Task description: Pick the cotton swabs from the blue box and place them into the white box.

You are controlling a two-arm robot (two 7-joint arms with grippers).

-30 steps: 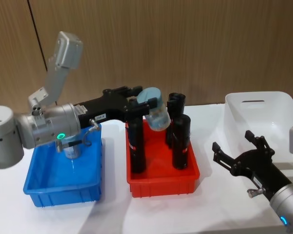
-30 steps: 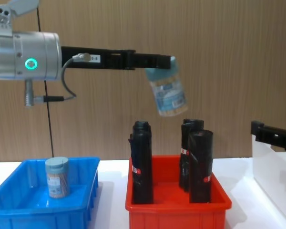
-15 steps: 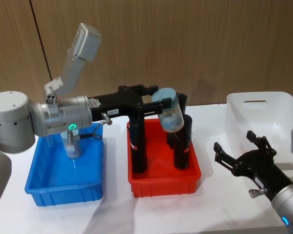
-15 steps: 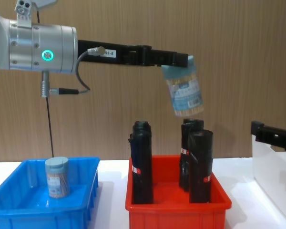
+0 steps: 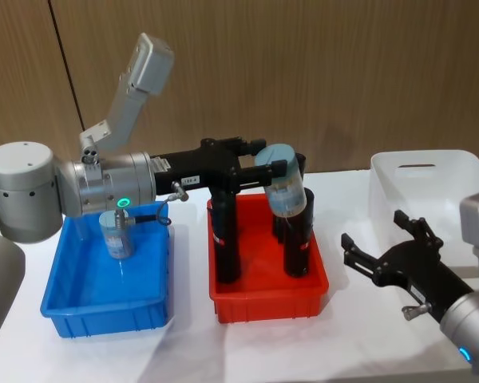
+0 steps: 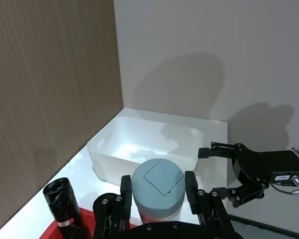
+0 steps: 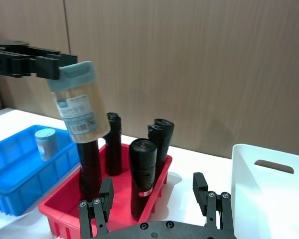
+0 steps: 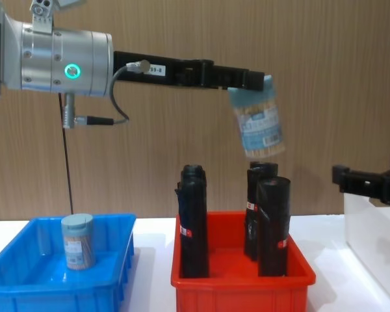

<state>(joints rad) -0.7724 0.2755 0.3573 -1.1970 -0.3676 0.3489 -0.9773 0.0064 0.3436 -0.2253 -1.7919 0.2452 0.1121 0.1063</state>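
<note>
My left gripper (image 5: 271,163) is shut on the lid end of one jar of cotton swabs (image 5: 286,189), which hangs tilted above the red bin; the same jar (image 8: 261,123) is just above the black rolls. A second jar of cotton swabs (image 5: 116,234) stands upright in the blue box (image 5: 104,307) at the left. The white box (image 5: 431,187) stands at the far right. My right gripper (image 5: 375,231) hovers open in front of the white box, between it and the red bin, holding nothing.
A red bin (image 5: 267,305) sits between the blue and white boxes, with four tall black rolls (image 5: 223,239) standing in it under the carried jar. A wooden wall rises behind the white table (image 5: 343,343).
My left arm has carried the jar to the right, from over the red bin's left part to above its right-hand rolls. My right gripper has shifted slightly left.
</note>
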